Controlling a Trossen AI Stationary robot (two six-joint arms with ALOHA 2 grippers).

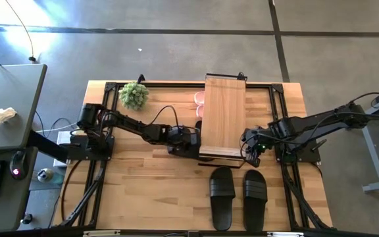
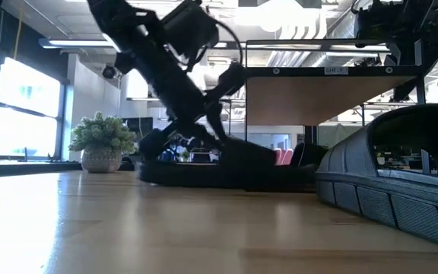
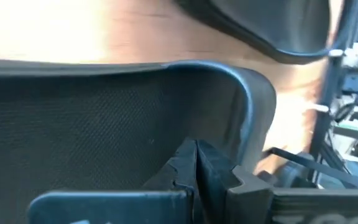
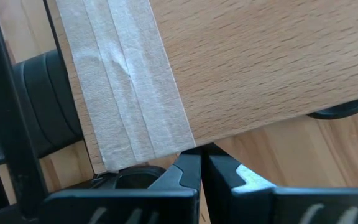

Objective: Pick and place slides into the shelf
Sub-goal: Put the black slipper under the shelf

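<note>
The shelf [image 1: 224,115], a light-wood plank on a black wire frame, stands mid-table. Pink slides [image 1: 199,104] stick out from under its left side. My left gripper [image 1: 193,146] is shut at the shelf's near left corner, on a black slide [image 2: 226,173] that lies flat on the table, partly under the plank. A second black slide [image 3: 272,31] lies just beyond it. Two more black slides [image 1: 237,196] lie sole-down near the table's front edge. My right gripper [image 4: 201,163] is shut at the plank's taped near right corner [image 4: 129,93]. My left gripper sets its shut fingertips [image 3: 196,167] on the black slide's textured footbed [image 3: 104,124], close to its rounded raised rim [image 3: 247,106]. It comes slanting down from the table's left. The slide lies flat on the table. My right gripper's fingertips stand at the plank's edge [image 4: 185,146]; whether they touch it I cannot tell.
A small potted plant [image 1: 134,94] stands at the table's far left. The shelf's wire legs [image 3: 328,93] rise close beside the pushed slide. Bare wood lies at the near left of the table [image 1: 143,191].
</note>
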